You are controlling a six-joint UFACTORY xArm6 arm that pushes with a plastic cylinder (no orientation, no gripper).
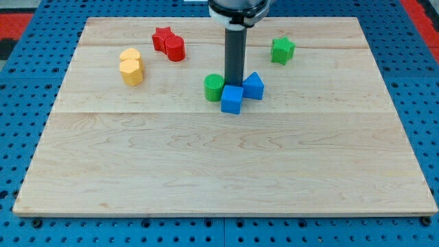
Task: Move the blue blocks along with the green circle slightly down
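My tip point(234, 83) sits just above the blue cube point(232, 99), between the green cylinder point(214, 88) and the blue triangular block point(253, 86); all three cluster toward the wooden board's point(219, 171) top edge. It is a bare rod, with no fingers. Blue pegboard point(20, 103) surrounds the board.

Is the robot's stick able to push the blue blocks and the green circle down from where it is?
Probably yes. My tip sits just above the blue cube, between the green circle and blue triangular block, with bare board below them.
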